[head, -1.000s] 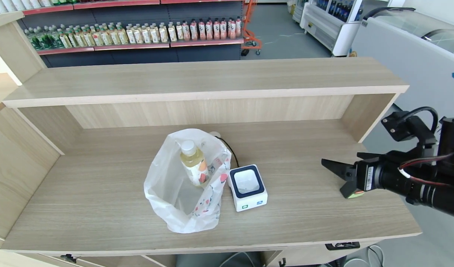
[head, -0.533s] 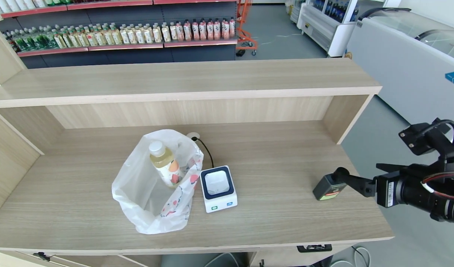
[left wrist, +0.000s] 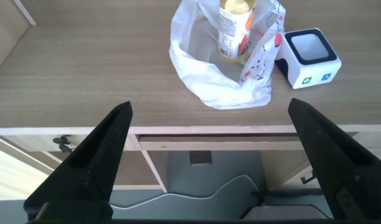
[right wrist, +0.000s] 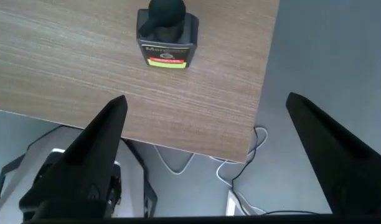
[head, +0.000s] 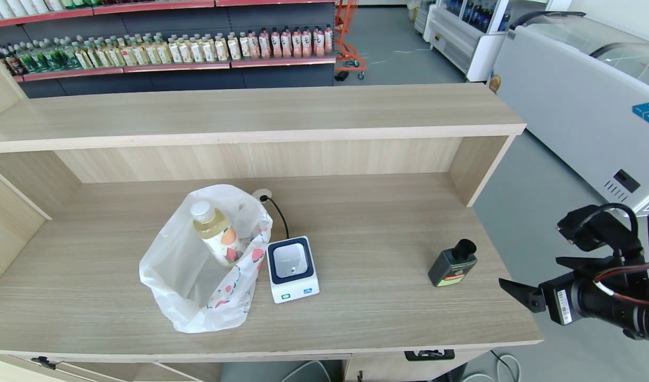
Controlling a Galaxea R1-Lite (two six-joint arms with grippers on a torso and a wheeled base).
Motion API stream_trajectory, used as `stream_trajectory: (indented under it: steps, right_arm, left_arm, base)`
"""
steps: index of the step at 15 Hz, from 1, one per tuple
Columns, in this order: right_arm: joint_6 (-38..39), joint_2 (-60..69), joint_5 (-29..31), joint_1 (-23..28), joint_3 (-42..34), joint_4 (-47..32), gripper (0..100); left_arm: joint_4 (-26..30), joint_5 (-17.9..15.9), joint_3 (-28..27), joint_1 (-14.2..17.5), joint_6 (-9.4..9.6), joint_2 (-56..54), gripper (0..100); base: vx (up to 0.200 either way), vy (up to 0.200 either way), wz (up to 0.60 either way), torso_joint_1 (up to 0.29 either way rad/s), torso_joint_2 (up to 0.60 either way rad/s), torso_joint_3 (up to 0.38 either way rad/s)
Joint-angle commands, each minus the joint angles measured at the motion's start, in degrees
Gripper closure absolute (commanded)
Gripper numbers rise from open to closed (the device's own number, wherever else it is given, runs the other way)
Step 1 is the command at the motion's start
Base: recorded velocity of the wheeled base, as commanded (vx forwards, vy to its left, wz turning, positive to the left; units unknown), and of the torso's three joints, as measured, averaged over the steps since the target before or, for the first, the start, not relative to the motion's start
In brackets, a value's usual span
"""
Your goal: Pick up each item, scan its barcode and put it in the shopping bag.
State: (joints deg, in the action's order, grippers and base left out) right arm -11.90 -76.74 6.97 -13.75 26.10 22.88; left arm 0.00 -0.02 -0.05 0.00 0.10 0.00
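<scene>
A small dark bottle with a black cap and a red-and-green label stands on the wooden counter near its right end; the right wrist view looks down on the same dark bottle. My right gripper hangs open just past the counter's right edge, apart from the bottle. The white shopping bag holds a tea bottle. A white scanner stands right beside the bag. My left gripper is open over the counter's front edge.
A raised wooden ledge and side walls enclose the counter at the back. The scanner's black cable runs to a hole behind the bag. Bare counter lies between the scanner and the dark bottle. Store shelves and freezers stand beyond.
The head camera has turned, shifting the whole scene left. My right gripper, already open at the dark bottle, left it standing on the counter and drew back to the right.
</scene>
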Motion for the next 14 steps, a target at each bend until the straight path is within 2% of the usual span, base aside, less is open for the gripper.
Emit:
stream_trajectory:
  steps: [1,8,10,14]
  right_arm:
    - [-1.8,-2.7,0.1,1.0,0.0,0.1,0]
    - [-11.2,-7.1,0.3,5.5,0.1,0.1,0]
    - [-11.5,-9.8,3.9,5.5,0.1,0.3,0]
    - [-13.5,-14.1,4.1,4.9,1.7,3.4,0]
  left_arm:
    - [0.0,0.0,0.0,0.0,-0.01,0.1,0]
    - [0.0,0.0,0.0,0.0,-0.01,0.1,0]
    - [0.0,0.0,0.0,0.0,-0.01,0.1,0]
    - [0.0,0.0,0.0,0.0,-0.01,0.1,0]
  base:
    - [0.000,0.000,0.00,0.000,0.00,0.000]
    - [0.000,0.000,0.00,0.000,0.00,0.000]
    - [0.000,0.000,0.00,0.000,0.00,0.000]
    - [0.000,0.000,0.00,0.000,0.00,0.000]
